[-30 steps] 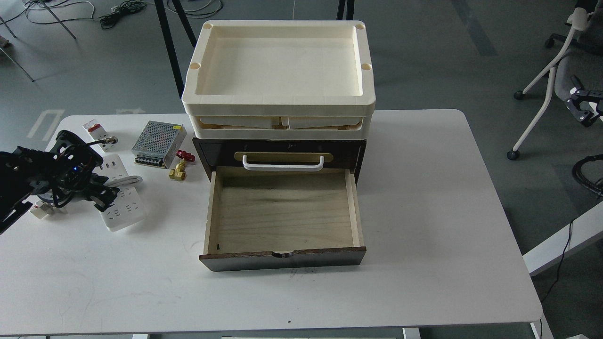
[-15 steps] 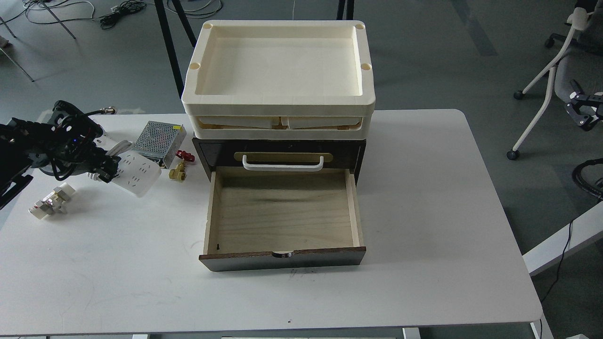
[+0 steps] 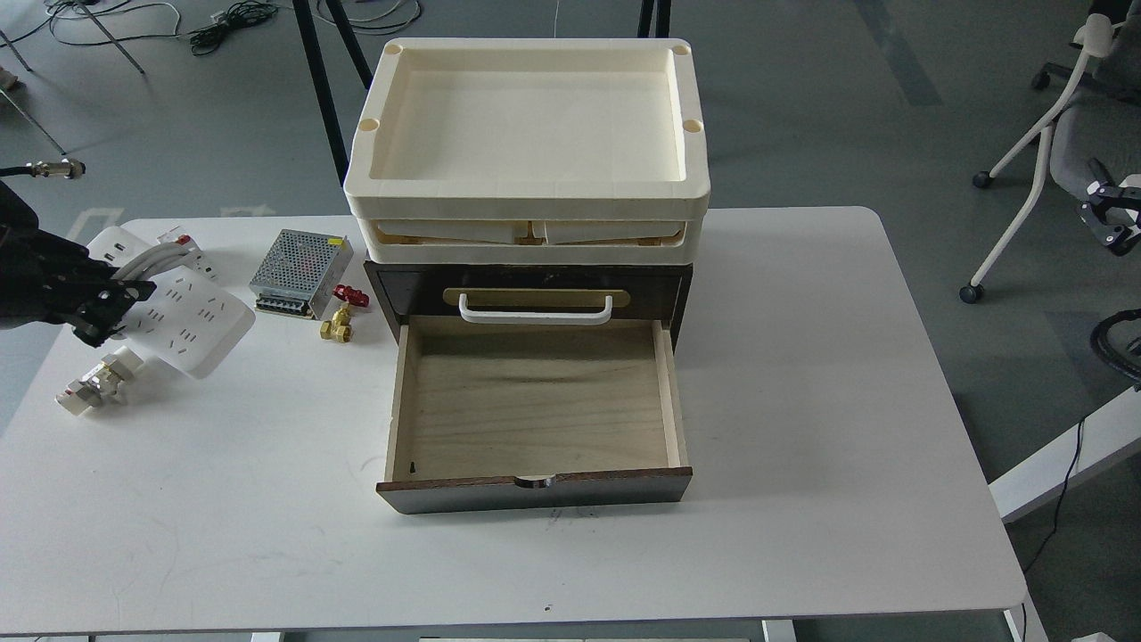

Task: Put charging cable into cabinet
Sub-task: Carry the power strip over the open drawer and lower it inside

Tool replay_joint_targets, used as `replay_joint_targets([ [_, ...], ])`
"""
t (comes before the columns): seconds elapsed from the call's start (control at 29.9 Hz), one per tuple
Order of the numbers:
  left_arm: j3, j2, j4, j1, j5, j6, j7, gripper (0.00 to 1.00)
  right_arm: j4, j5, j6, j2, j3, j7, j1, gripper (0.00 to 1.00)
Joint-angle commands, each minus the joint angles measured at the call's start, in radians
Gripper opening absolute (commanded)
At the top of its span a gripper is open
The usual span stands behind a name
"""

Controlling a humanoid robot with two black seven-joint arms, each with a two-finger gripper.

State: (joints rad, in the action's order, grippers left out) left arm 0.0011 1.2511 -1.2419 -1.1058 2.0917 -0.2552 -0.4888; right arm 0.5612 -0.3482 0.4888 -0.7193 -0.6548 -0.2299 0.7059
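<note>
My left tool [image 3: 111, 308]: clenched on flat white power strip [image 3: 183, 321], lifted.
Dark brown wooden cabinet [image 3: 535, 392]: drawer open.

The flat white plastic power strip with its thick cord [image 3: 183, 321] looks smooth and faintly glossy. The dark brown wooden cabinet [image 3: 533, 489] has a satin sheen on its front, while its pale plywood drawer floor is matt with visible grain. The cream plastic trays [image 3: 526, 192] look matt. The perforated metal box [image 3: 299, 260] is dull silver. The white desk [image 3: 802, 401] is smooth and matt.
</note>
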Motion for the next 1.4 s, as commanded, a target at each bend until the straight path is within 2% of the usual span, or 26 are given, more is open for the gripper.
replay_joint_targets([
  [0.0, -0.007, 0.080, -0.085, -0.002, -0.013, -0.007, 0.000, 0.00, 0.000, 0.000, 0.000, 0.001, -0.002, 0.000, 0.000, 1.00],
  [0.17, 0.008, 0.194, -0.339, 0.009, -0.171, -0.015, 0.000, 0.00, 0.000, 0.000, 0.000, -0.002, 0.000, 0.000, -0.003, 1.00],
  [0.27, 0.010, 0.203, -0.459, 0.026, -0.240, -0.018, 0.000, 0.00, 0.000, 0.000, 0.000, -0.002, -0.002, 0.000, -0.016, 1.00],
  [0.37, 0.008, 0.186, -0.513, 0.043, -0.350, -0.018, 0.000, 0.00, 0.000, 0.000, 0.000, -0.003, -0.002, 0.000, -0.020, 1.00],
  [0.47, 0.008, 0.113, -0.521, 0.044, -0.484, -0.027, 0.000, 0.00, -0.001, 0.000, 0.000, -0.006, -0.003, 0.000, -0.032, 1.00],
  [0.64, 0.002, -0.034, -0.507, 0.044, -0.647, -0.027, 0.000, 0.00, -0.007, 0.000, 0.000, -0.009, -0.012, 0.000, -0.043, 1.00],
  [0.77, 0.010, -0.165, -0.426, 0.073, -0.644, 0.007, 0.000, 0.00, -0.024, 0.000, 0.000, -0.009, -0.012, 0.000, -0.045, 1.00],
  [0.94, 0.008, -0.245, -0.380, 0.093, -0.644, 0.007, 0.000, 0.00, -0.024, 0.000, 0.000, -0.009, -0.012, 0.000, -0.052, 1.00],
  [1.37, 0.013, -0.515, -0.038, 0.152, -0.639, -0.041, 0.000, 0.00, -0.026, -0.003, 0.000, -0.009, -0.014, 0.000, -0.068, 1.00],
])
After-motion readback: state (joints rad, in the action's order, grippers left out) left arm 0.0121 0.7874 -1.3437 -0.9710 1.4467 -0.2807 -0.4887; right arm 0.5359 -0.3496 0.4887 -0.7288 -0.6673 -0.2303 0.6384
